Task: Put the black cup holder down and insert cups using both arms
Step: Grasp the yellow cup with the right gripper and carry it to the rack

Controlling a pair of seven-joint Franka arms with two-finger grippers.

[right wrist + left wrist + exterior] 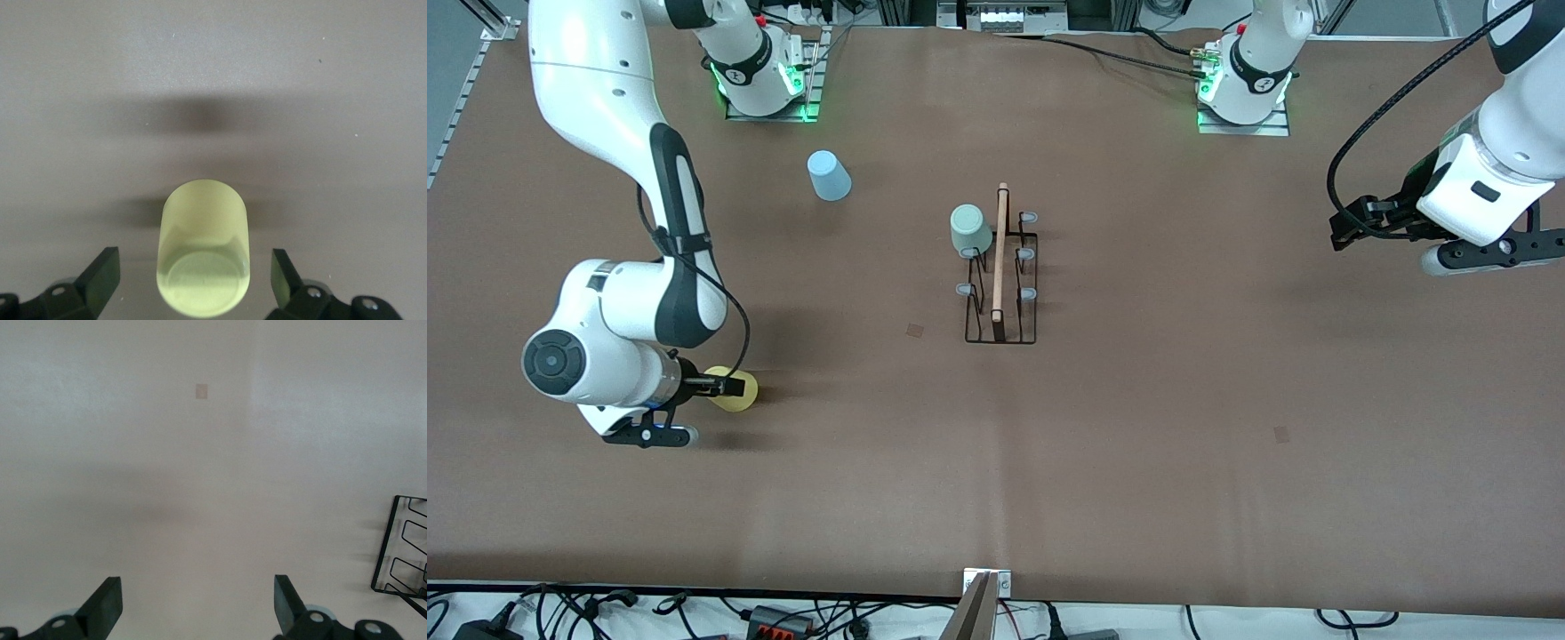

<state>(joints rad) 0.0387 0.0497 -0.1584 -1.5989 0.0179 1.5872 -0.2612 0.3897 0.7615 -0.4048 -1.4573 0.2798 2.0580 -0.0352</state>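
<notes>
The black cup holder (1000, 331) stands mid-table, its wooden rod (1000, 253) along the top. A mint green cup (970, 228) sits on one prong at the end nearer the robots' bases. A light blue cup (829, 175) stands mouth-down on the table toward the right arm's base. The yellow cup (738, 391) (203, 247) lies between the fingers of my open right gripper (725, 387) (193, 273), with gaps on both sides. My left gripper (1352, 222) (198, 600) waits open and empty over the left arm's end of the table; a corner of the holder (400, 547) shows in its wrist view.
A brown mat (1138, 427) covers the table. Two small darker squares (915, 330) (1281, 434) mark it. Cables and power blocks (774, 618) lie along the edge nearest the front camera.
</notes>
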